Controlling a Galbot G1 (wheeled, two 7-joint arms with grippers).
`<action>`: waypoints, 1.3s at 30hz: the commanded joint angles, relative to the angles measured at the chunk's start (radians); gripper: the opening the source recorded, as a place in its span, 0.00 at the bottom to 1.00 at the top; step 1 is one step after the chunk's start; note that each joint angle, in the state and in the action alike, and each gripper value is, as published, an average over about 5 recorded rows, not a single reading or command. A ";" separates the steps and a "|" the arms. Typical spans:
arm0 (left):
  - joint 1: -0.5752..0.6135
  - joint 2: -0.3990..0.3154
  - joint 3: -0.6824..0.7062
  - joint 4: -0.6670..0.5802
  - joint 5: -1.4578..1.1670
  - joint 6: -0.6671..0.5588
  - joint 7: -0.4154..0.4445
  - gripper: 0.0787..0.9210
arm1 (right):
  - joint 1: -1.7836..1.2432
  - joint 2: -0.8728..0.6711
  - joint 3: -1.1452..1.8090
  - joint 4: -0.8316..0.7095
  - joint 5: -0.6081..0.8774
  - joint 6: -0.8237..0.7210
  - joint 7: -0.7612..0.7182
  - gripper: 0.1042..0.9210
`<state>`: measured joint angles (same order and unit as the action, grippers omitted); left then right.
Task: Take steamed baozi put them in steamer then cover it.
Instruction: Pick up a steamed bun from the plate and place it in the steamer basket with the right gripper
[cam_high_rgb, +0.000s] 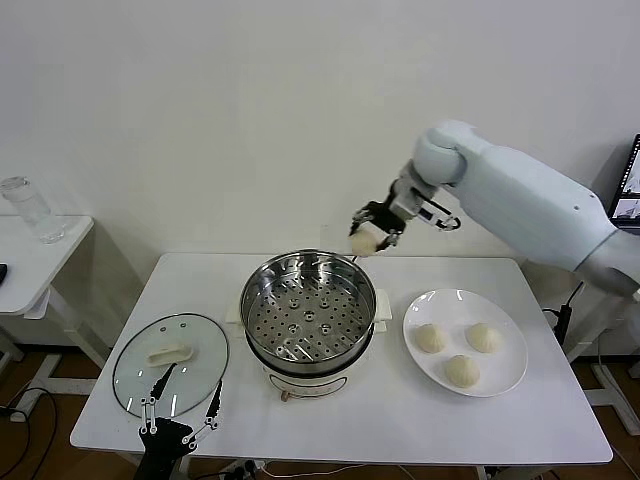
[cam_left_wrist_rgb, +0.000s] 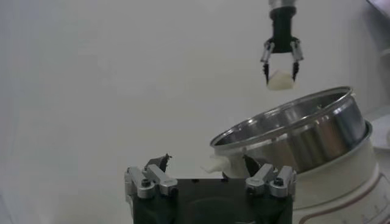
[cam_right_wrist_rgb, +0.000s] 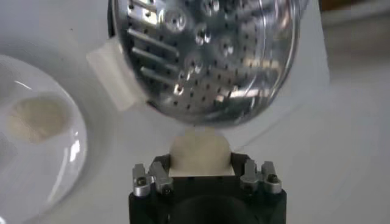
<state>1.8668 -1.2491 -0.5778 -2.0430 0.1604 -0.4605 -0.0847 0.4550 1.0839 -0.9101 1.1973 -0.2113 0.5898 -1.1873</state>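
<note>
Item one: my right gripper (cam_high_rgb: 377, 232), raised above the far rim of the steamer (cam_high_rgb: 308, 310), its fingers pinched on one steamed baozi (cam_high_rgb: 364, 241); the right wrist view shows that bun (cam_right_wrist_rgb: 200, 153) seated between the pads with the perforated tray (cam_right_wrist_rgb: 207, 58) beneath and beyond it, and the left wrist view shows the same gripper (cam_left_wrist_rgb: 280, 68) holding the bun (cam_left_wrist_rgb: 281, 80) in the air over the pot's rim (cam_left_wrist_rgb: 286, 119). Item two: steamer, shiny steel, on a white base, centre of the white table (cam_high_rgb: 340, 420), tray bare. Item three: white plate (cam_high_rgb: 465, 343) just to the right of the steamer, carrying three buns, at (cam_high_rgb: 430, 338), (cam_high_rgb: 483, 337) and (cam_high_rgb: 461, 370), set close together. Item four: the cover (cam_high_rgb: 170, 363), clear glass with a white oblong handle (cam_high_rgb: 168, 353), lying flat on the table to the left of the steamer, apart from it. Item five: my left gripper (cam_high_rgb: 180, 418), held in the air near the near table edge, in front of the cover, fingers spread and holding nothing. Item six: a side table (cam_high_rgb: 40, 255) at far left bearing a clear bottle (cam_high_rgb: 28, 208).
</note>
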 joint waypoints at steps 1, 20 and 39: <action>-0.006 0.000 0.001 0.004 -0.009 0.001 0.004 0.88 | 0.056 0.127 -0.072 0.043 -0.037 0.079 -0.022 0.71; -0.016 0.008 -0.001 0.012 -0.021 -0.002 0.002 0.88 | -0.090 0.292 -0.089 -0.167 -0.113 0.065 -0.075 0.72; -0.013 0.009 -0.015 0.011 -0.023 -0.014 0.000 0.88 | -0.144 0.375 -0.049 -0.296 -0.196 0.090 -0.055 0.77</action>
<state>1.8534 -1.2402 -0.5932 -2.0324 0.1382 -0.4747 -0.0841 0.3270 1.4271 -0.9674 0.9527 -0.3758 0.6700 -1.2465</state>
